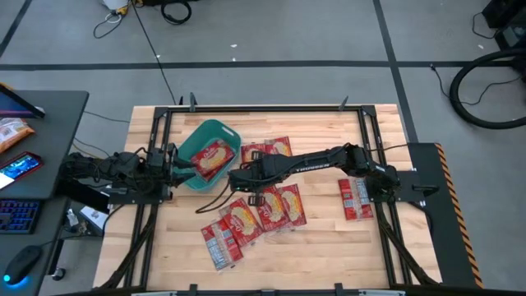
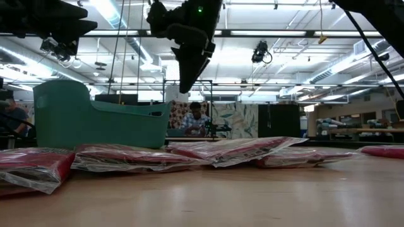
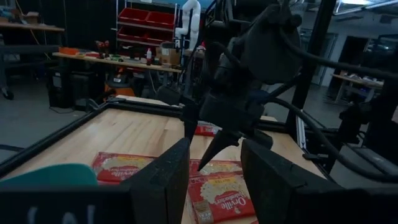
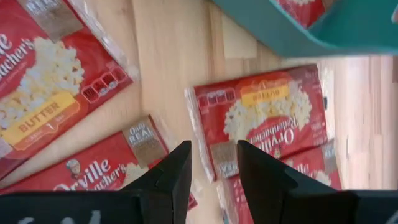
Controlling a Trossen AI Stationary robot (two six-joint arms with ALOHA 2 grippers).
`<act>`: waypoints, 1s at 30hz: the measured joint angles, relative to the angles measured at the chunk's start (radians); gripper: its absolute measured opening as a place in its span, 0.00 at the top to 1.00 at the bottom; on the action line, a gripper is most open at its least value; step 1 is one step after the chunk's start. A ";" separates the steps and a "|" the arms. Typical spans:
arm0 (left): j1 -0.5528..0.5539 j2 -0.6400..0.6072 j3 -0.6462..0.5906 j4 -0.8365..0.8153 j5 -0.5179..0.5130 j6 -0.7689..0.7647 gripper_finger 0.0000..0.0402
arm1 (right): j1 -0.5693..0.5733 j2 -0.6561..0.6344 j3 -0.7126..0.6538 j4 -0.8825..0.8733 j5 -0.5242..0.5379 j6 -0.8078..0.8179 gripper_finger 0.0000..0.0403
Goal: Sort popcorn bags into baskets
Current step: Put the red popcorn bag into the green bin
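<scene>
The teal basket [image 1: 222, 131] stands at the table's left centre with one red popcorn bag [image 1: 212, 158] lying in it. Several more red popcorn bags lie flat on the wood: two beside the basket [image 1: 267, 150], a cluster toward the near edge [image 1: 261, 212], and one pair at the right [image 1: 355, 197]. My right gripper [image 1: 238, 179] hangs open and empty above the bags [image 4: 273, 115] just right of the basket, fingers pointing down [image 2: 185, 85]. My left gripper [image 3: 214, 180] is open and empty, above the basket's left rim [image 3: 56, 174].
A black frame runs along the table's edges [image 1: 263, 107]. Bare wood lies at the near right [image 1: 337, 255] and far right [image 1: 329, 127]. A desk with a keyboard and phone stands off the table's left [image 1: 25, 164]. A person sits far behind in the room [image 2: 197, 120].
</scene>
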 joint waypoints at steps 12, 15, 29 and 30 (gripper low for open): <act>0.000 0.000 0.000 -0.021 0.000 -0.006 0.63 | 0.009 -0.028 -0.167 -0.048 -0.008 0.126 0.67; 0.000 0.000 0.000 -0.021 0.000 -0.006 0.63 | 0.016 -0.092 -0.281 0.000 -0.012 0.170 0.67; 0.001 0.000 0.000 -0.016 0.000 -0.005 0.63 | -0.006 -0.334 -0.757 0.424 -0.299 0.544 0.58; 0.001 0.000 0.000 -0.016 0.000 -0.005 0.63 | -0.012 -0.334 -0.770 0.431 -0.311 0.548 0.56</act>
